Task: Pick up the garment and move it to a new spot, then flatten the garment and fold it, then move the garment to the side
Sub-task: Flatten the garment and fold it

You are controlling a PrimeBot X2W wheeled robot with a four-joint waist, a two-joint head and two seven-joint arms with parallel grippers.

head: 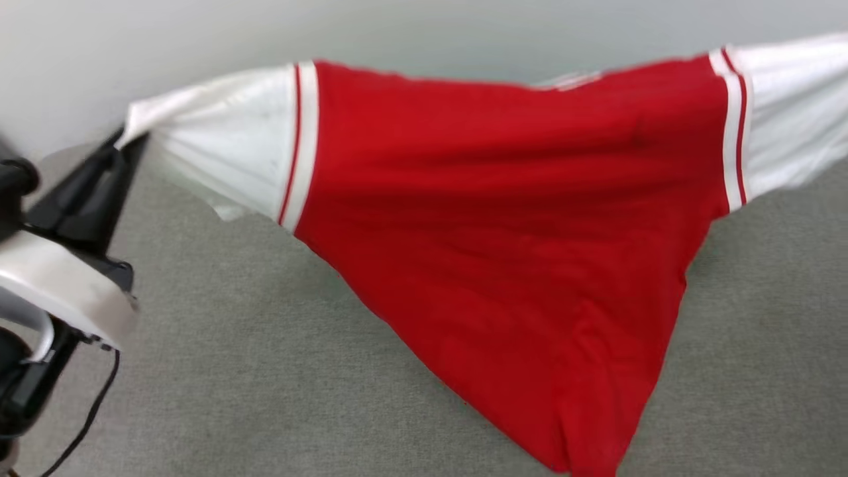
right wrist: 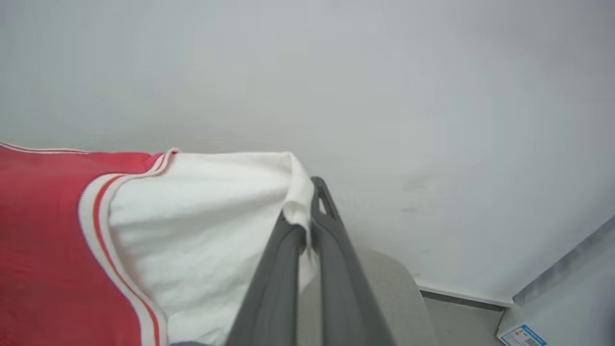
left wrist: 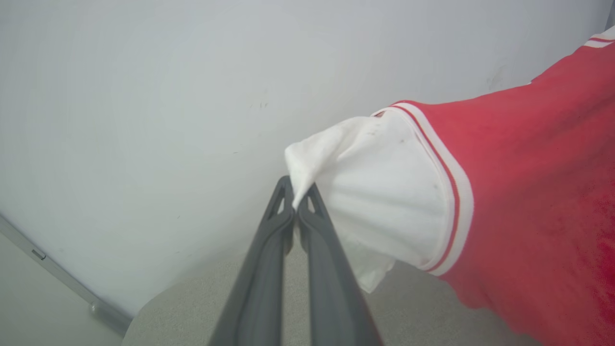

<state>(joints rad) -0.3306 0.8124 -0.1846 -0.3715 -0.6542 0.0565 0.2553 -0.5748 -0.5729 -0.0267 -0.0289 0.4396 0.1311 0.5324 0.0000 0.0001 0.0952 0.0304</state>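
- I have the red jersey T-shirt (head: 503, 218) up off the grey counter (head: 232, 371), stretched wide in the air between both arms in front of the pale wall (left wrist: 144, 96).
- The left end effector (left wrist: 296, 192) is clenched on the tip of one white sleeve (left wrist: 379, 192), pulling it out to a taut point.
- The right end effector (right wrist: 307, 204) is clamped on the edge of the other white sleeve (right wrist: 206, 226), with fabric pinched between its 2 dark fingers.
- The red body sags from the 2 sleeves into a point toward the lower right of the head view. I cannot tell whether that low hem brushes the counter or hangs just above it.
- My read is that this is step 1, the pick-up and carry to a new spot, on the verge of step 2, the flattening. Nothing is folded yet.
- For the next move, I would bring both arms down together at the same pace, with the sleeves held well apart so the chest is taut. The hem should land first, and then I would draw the shirt back so the body lays out flat without bunching.
- Both holds are on thin sleeve edges, so a jerk or uneven pull could slip one free. Neither grasp should let go until the sleeves rest on the counter.
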